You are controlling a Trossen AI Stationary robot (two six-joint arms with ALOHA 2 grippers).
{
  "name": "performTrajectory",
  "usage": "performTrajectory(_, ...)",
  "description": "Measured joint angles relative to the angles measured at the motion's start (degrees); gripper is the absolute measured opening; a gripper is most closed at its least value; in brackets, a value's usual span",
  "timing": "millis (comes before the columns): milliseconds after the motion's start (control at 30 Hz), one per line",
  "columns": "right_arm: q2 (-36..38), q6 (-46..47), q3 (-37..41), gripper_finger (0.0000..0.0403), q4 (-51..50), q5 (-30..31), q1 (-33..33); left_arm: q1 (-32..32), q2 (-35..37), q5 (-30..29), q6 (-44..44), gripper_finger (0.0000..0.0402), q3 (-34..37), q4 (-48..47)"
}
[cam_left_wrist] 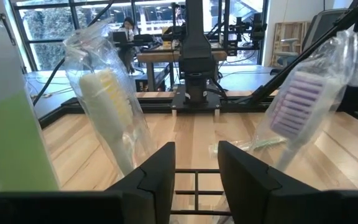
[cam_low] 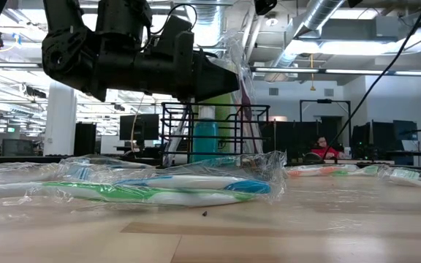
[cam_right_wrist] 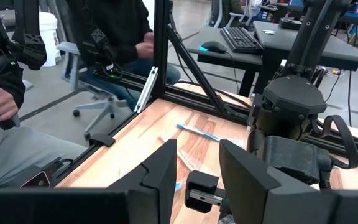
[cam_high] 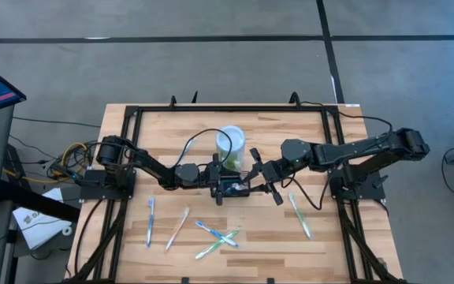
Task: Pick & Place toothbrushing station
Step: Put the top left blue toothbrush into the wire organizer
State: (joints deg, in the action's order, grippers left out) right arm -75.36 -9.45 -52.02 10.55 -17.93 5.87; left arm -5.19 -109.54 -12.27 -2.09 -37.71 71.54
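Table: wooden top [cam_high: 235,134] inside a black frame, middle of the high view.
Caddy: black wire caddy [cam_high: 232,188] at table centre, below the green cup [cam_high: 231,147].
Left gripper: [cam_high: 215,177] at the caddy's left edge, fingers apart, nothing pinched.
Right gripper: [cam_high: 262,175] just right of the caddy; nothing pinched.
Toothbrushes: wrapped toothbrushes [cam_high: 215,237] lie along the lower part.

Black wire caddy [cam_low: 214,135] is showing beside a lime-green cup [cam_high: 231,147]; pale wood-grain table [cam_high: 345,252] is lying under dark arms.
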Motion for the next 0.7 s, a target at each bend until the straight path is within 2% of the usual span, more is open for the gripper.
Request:
performTrajectory(233, 0.0, 0.4, 0.0, 0.0111, -0.1, 0.0, 0.0, -0.6, 1.5, 0.0, -0.4, 0.0113, 0.0, 0.6)
performTrajectory(533, 0.0, 0.7, 0.0, 0.0111, -0.3, 0.0, 0.0, -2.7, 7.0, 0.1, -2.1, 0.0113, 0.0, -0.6)
performTrajectory(700, 0.0, 0.9, 0.0, 0.0111, -0.7, 0.0, 0.0, -3.2, 13.1, 0.0, -2.2, 0.0113, 0.0, -10.9)
